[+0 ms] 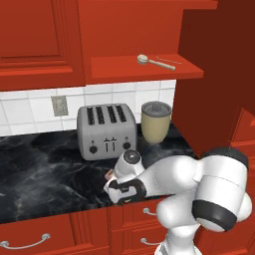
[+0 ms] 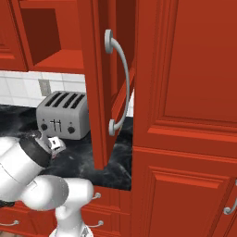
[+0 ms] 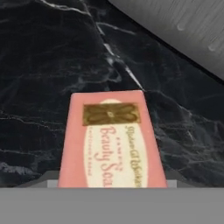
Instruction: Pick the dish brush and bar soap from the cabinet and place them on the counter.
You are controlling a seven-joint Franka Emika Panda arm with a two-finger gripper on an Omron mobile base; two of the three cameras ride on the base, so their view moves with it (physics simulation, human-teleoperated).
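Held over counter [image 3: 52, 52], bar soap [image 3: 112, 142] label up.

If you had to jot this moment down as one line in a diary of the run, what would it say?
bar soap: held over counter, in the hand | dish brush: on cabinet shelf | toaster: behind the hand
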